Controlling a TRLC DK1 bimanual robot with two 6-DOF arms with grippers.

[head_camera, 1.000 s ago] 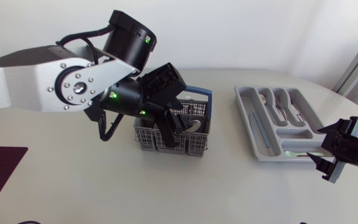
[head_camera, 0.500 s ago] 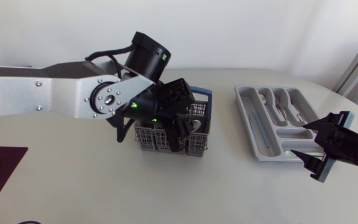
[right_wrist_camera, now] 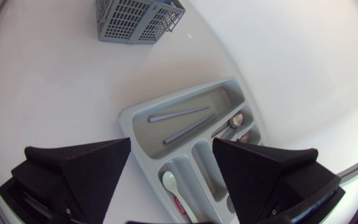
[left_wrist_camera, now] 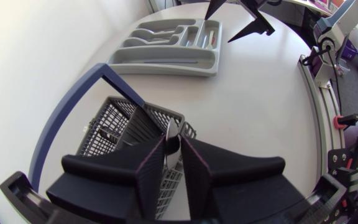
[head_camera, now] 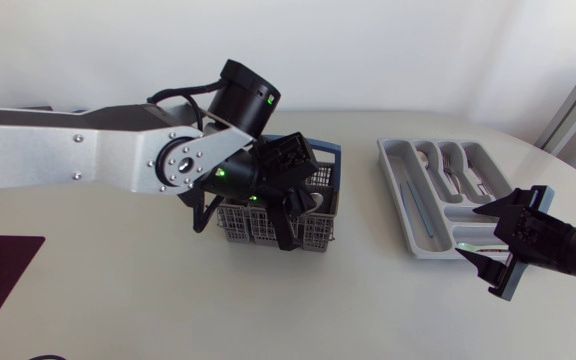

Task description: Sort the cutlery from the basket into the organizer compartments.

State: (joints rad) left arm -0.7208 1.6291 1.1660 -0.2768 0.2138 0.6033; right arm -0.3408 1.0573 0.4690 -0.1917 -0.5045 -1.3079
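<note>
Two tools: left tool (left_wrist_camera: 173, 139) tight around a spoon (left_wrist_camera: 174, 130) in the basket (left_wrist_camera: 114, 116), right tool (right_wrist_camera: 172, 142) wide apart.

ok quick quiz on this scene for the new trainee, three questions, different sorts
1. True or false: the right tool is open.
2. How many long grey pieces lie in the organizer's long compartment?
3. The left tool is at: a) the basket b) the organizer c) neither.
Key: 1 true; 2 two; 3 a.

Bright, soft shadows, wrist cams fisheye-warped
</note>
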